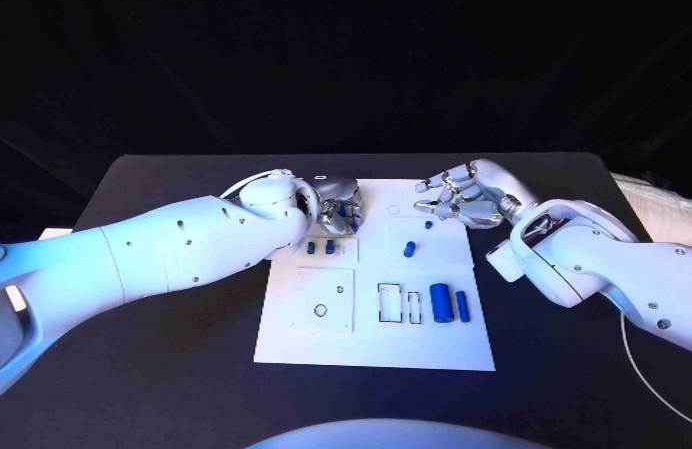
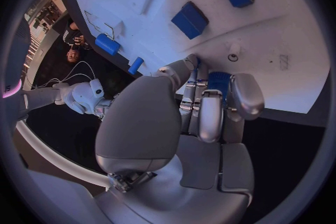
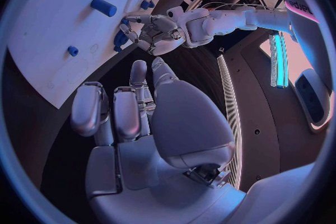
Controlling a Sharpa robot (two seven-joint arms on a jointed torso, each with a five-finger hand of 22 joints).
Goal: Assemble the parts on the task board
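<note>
Nearest the camera, the white task board (image 1: 375, 344) lies mid-table, carrying a large blue cylinder (image 1: 440, 302) and a slimmer blue bar (image 1: 462, 304) near its right edge. Over its far left part, the left hand (image 1: 335, 209) curls around a small blue part (image 2: 218, 82). Beside the board's far right edge, the right hand (image 1: 464, 197) hovers with fingers spread, holding nothing.

Left hand (image 1: 335, 209) over the white board's (image 1: 375, 344) far left part, fingers (image 1: 343, 221) curled just above two small blue pieces (image 1: 322, 248). Right hand (image 1: 464, 197) at the far right corner, fingers spread, holding nothing; blue cylinder (image 1: 440, 303) well nearer.
</note>
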